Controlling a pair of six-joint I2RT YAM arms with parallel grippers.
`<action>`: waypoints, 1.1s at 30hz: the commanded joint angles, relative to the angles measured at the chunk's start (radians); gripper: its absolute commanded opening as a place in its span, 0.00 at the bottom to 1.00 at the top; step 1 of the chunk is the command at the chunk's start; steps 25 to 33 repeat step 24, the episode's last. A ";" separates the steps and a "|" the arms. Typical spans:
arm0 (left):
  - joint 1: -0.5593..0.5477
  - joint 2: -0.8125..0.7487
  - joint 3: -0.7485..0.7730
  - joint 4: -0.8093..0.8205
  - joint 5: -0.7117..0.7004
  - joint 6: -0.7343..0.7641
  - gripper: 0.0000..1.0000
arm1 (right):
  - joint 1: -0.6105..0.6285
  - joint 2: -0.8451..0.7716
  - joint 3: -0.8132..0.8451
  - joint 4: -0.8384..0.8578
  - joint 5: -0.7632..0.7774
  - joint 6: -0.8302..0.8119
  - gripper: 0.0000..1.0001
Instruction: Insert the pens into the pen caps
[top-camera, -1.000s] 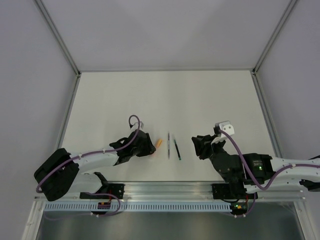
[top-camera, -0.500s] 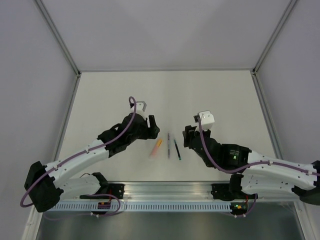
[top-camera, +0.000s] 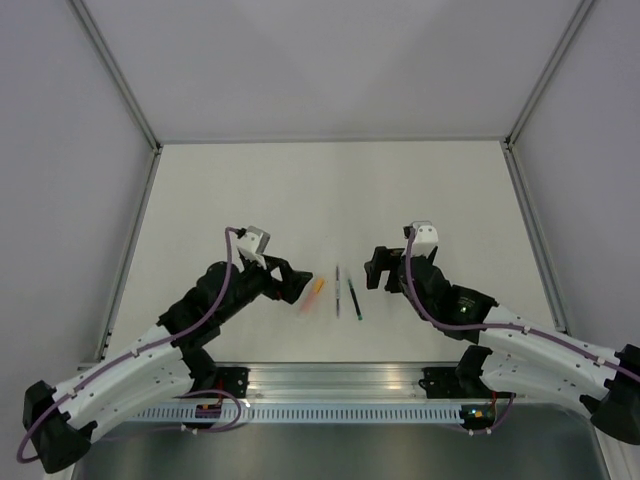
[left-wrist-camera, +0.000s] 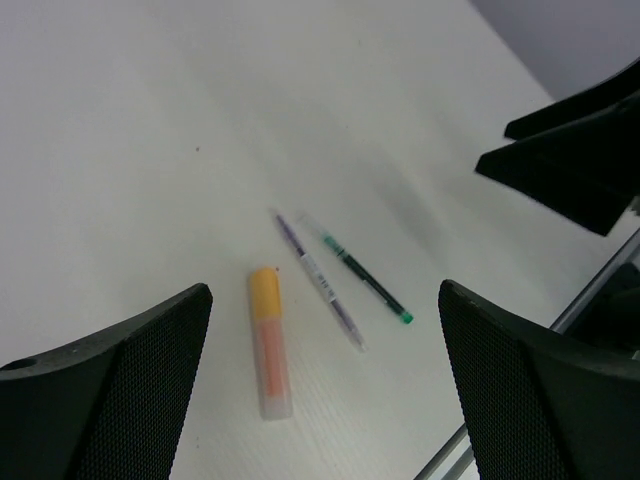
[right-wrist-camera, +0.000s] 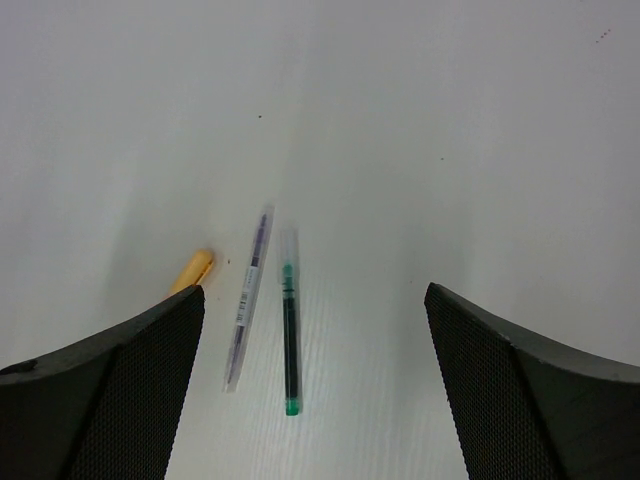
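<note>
Three pens lie side by side on the white table. The orange-ended pen (left-wrist-camera: 268, 345) (top-camera: 314, 293) has a pale pinkish body, and a bright orange pen cap (left-wrist-camera: 265, 291) sits on its far end. To its right is the grey-silver pen (left-wrist-camera: 322, 283) (right-wrist-camera: 248, 300) (top-camera: 338, 290). The dark pen with a green end (left-wrist-camera: 368, 285) (right-wrist-camera: 290, 345) (top-camera: 354, 299) has a clear tube over its far end. My left gripper (left-wrist-camera: 322, 300) (top-camera: 292, 283) hangs open just left of the pens. My right gripper (right-wrist-camera: 312, 292) (top-camera: 377, 268) hangs open just right of them. Neither holds anything.
In the left wrist view the right gripper's dark fingers (left-wrist-camera: 575, 150) show at the upper right. The aluminium rail (top-camera: 340, 378) runs along the table's near edge. White walls with metal posts (top-camera: 120, 90) close in the sides and back.
Both grippers have opened wide. The left gripper has come off the orange-ended pen's pale body, which now shows in full. The right gripper has moved down toward the pens.
</note>
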 joint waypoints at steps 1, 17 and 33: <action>0.000 -0.082 -0.038 0.115 0.037 0.056 1.00 | -0.003 -0.026 -0.023 0.093 -0.042 0.087 0.98; 0.000 -0.110 -0.040 0.085 0.025 0.058 1.00 | -0.003 -0.083 -0.013 0.055 -0.035 0.110 0.98; -0.002 -0.115 -0.041 0.085 0.029 0.059 1.00 | -0.003 -0.078 -0.010 0.053 -0.009 0.106 0.98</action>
